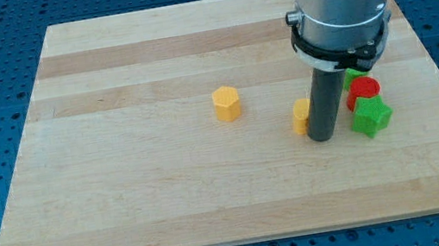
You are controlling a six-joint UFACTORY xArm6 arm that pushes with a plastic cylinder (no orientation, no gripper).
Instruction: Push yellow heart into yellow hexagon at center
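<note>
The yellow hexagon (226, 103) sits near the middle of the wooden board. The yellow heart (300, 116) lies to its right, partly hidden behind my rod. My tip (323, 136) rests on the board right against the heart's right side. The heart and the hexagon are apart, with a gap of bare wood between them.
A green star-shaped block (370, 116) lies just right of my tip. A red block (364, 90) sits above it, and another green block (355, 75) shows partly behind the rod. The wooden board (126, 198) rests on a blue perforated table.
</note>
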